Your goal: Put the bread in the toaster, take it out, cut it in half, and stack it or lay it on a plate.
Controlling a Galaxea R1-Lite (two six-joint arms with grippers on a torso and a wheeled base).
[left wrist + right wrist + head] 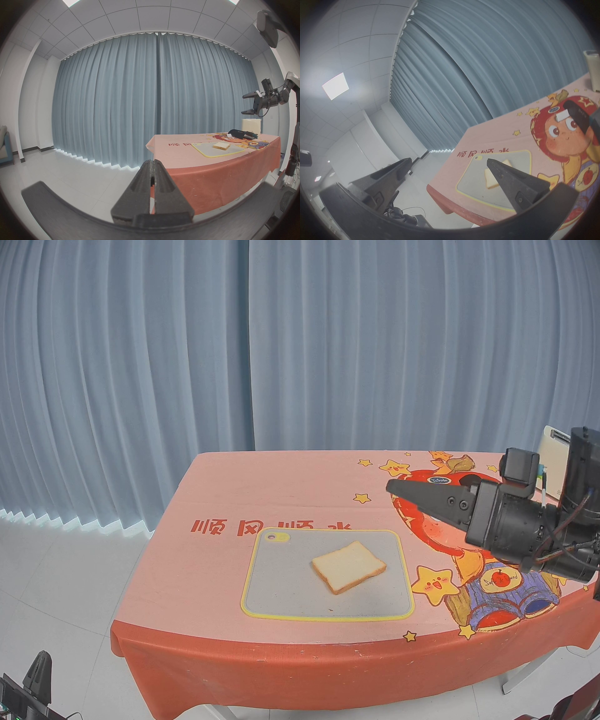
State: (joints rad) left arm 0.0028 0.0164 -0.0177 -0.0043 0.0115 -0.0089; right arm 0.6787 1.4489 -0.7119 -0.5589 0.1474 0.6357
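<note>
Bread: your bread (348,566) lay flat on the cutting board (269,590), a little to the right of its middle and turned at an angle to its edges; it was a whole, roughly square slice with a pale, soft-looking face and a thin tan crust round the rim
Cutting board: you had a flat grey mat with rounded corners, a narrow yellow border and a small yellow hanging hole at its far left corner, lying near the front edge of the worktop (250,490)
Worktop: it was draped in a smooth pink-orange cloth printed with red characters, yellow stars and a cartoon figure on the right side
Toaster: the toaster (553,455) was a cream, boxy, smooth-sided unit at the far right of the worktop, partly hidden behind your right arm in the head view
Black object: a long, matte black object (242,134) with a small white tag lay on the cartoon print, between the board and the toaster; you could not tell what it was
Right tool: your right tool (397,488) hung above the cartoon print, well apart from the bread, its two dark wedge-shaped fingers spread wide with nothing between them
Left tool: your left tool (153,164) sat low, off the worktop's front left, its dark tapered fingers pressed together on nothing
Backdrop: a grey-blue curtain (312,334) hung in soft vertical pleats behind the worktop
</note>
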